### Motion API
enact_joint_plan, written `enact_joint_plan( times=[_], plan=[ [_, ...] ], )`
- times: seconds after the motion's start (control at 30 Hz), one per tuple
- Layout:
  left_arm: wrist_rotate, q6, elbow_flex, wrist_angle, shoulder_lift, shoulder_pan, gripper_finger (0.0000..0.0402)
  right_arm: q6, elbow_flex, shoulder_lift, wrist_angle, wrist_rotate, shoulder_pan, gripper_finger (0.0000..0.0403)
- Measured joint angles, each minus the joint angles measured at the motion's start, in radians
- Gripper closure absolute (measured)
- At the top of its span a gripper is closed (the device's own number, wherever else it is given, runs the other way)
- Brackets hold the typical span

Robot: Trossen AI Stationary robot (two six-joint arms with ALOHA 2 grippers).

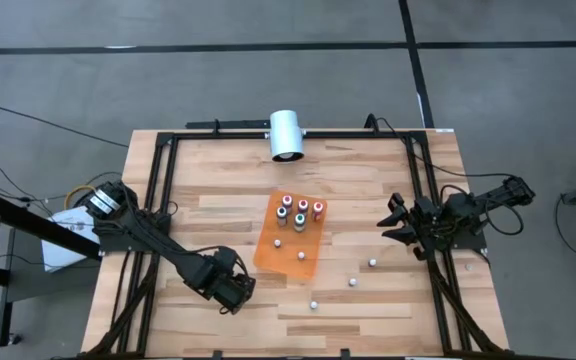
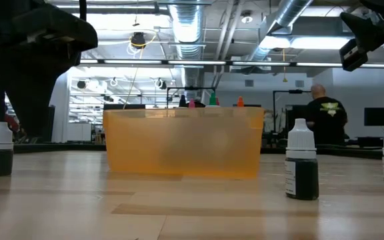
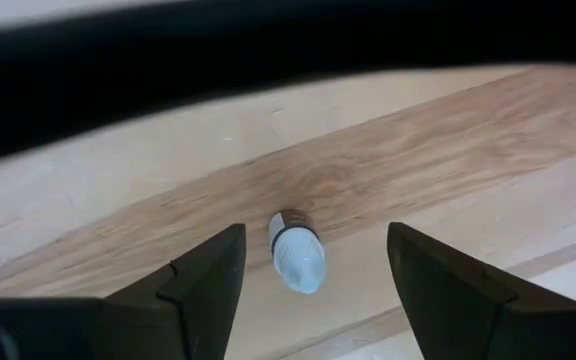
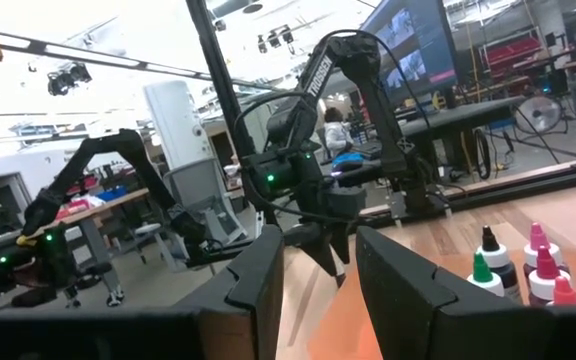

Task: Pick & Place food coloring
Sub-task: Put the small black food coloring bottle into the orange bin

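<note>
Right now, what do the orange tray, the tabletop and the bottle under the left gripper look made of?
Orange tray: translucent plastic, matte or frosted; light and bottle tops show through its wall.
Tabletop: wood planks, light with a smooth low sheen; grain and seams visible.
Bottle standing under the open fingers of the left gripper: probably plastic, with a pale, slightly glossy cap; its body is hard to judge.

We are looking into a robotics lab — a large open hall, not a home or shop. Exposed silver ventilation ducts (image 2: 185, 23) and pipes run under the ceiling, with strip lights between them. A light wooden-plank table (image 1: 218, 190) edged by a black metal frame (image 1: 163, 165) stands on a grey concrete floor (image 1: 118, 70). Beyond it we see more dark robot arms on benches (image 4: 88, 165), large wall screens (image 4: 418, 40) — and a person in a dark shirt (image 2: 324, 110) at a workstation.
</note>
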Motion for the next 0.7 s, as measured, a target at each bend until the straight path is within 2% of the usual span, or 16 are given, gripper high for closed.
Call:
enact_joint_plan(
  times=[0.2,0.37,0.7],
  plan=[
    [0.015,0.001,0.000,-0.001,0.011,0.000,0.0165,0.000,0.000,0.000,-0.001,0.000,0.000,0.0287],
    [0.067,0.001,0.001,0.006,0.048,0.000,0.0166,-0.001,0.000,0.000,0.000,0.000,0.000,0.0287],
    [0.029,-0.006,0.001,0.001,0.059,0.000,0.0166,0.000,0.000,0.000,0.001,0.000,0.000,0.0287]
  ],
)
